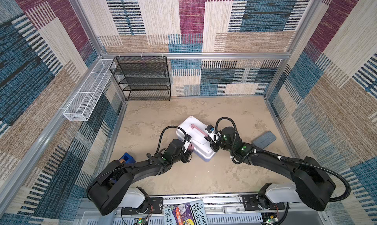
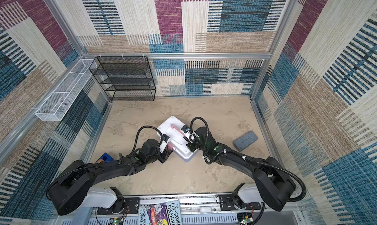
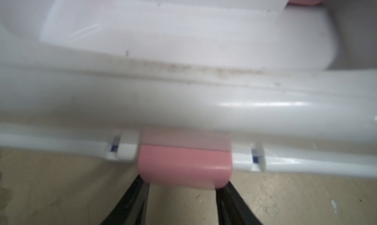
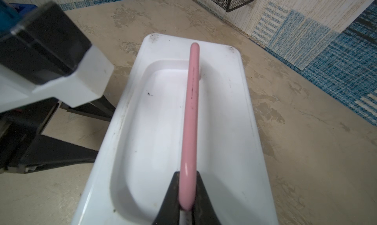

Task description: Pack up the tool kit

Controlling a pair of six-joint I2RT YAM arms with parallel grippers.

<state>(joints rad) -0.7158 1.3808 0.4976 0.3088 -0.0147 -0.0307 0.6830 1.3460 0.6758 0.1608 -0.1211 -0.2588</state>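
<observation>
1. Near the middle of the tabletop (image 1: 183,109), the toolbox (image 1: 196,139) lay with its white lid down. Its long axis ran roughly from 11 to 5 o'clock, and it was well apart from every wall.
2. Your right jaws were clenched on the pink handle (image 4: 190,111) near its 4 o'clock end. The handle stood upright over the hollow in the lid.
3. Your left jaws stood half-spread at the box's 8 o'clock side, with one finger at each side edge of the pink latch (image 3: 184,164). The blurred wrist view did not show whether they pinched it or merely framed it.
4. No loose tools showed on the tabletop, so I judged the filling done and the closing in hand. Securing the latch seemed to be what was left, though you could not see whether it had snapped home.
5. A grey-blue pad (image 1: 264,139) lay at 3 o'clock of the box. A blue block (image 1: 126,158) sat between 8 and 9 o'clock, beside your left arm. Whether either belonged to the kit was unclear.
6. You had open room from 12 to 2 o'clock and again at 6 o'clock. The black rack (image 1: 142,79) at 11 o'clock and the white basket (image 1: 85,95) at 10 o'clock were well apart from the box.
</observation>
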